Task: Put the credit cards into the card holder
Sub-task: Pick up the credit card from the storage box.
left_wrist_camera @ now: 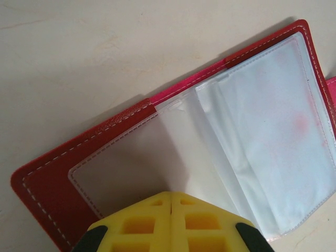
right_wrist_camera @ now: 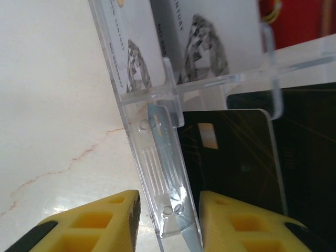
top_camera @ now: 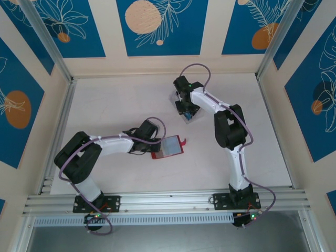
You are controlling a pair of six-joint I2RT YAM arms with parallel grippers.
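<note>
We see the left end effector [left_wrist_camera: 170, 223] pressed together over the open card holder [left_wrist_camera: 63, 173] on the tabletop [top_camera: 115, 105]. The right end effector [right_wrist_camera: 168, 220], spread, straddles the wall of the clear tray [right_wrist_camera: 157, 163] beside a cut-off black credit card [right_wrist_camera: 231, 157].

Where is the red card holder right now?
In the top view the red card holder lies open on the table near the middle, just right of the left gripper, with the clear tray farther back to its right.
</note>
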